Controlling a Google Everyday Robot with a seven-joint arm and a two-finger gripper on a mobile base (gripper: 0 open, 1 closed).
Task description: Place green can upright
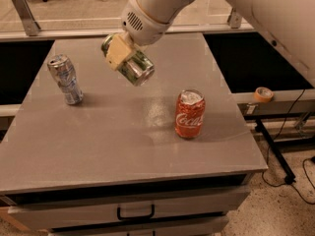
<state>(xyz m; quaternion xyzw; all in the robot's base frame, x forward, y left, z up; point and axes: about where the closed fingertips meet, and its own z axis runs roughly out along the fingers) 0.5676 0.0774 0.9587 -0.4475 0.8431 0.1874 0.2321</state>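
Overhead, the arm (pixel 165 1) reaches down-left, its pincer (pixel 124 57) clamped on the tilted green can (pixel 140 71) above the table (pixel 123 151).

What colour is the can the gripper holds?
Green and white, camera view; the gripper holds the can above the table.

Grey table (pixel 123 146). Gripper (pixel 126 58) above it, clamping green can (pixel 141 73). On top: dented silver can (pixel 65 79), upright, left of gripper; red Coca-Cola can (pixel 190 114), upright, lower right.

Gripper (pixel 129 59) over bare tabletop (pixel 123 132) between cans (pixel 65 80) (pixel 190 114)
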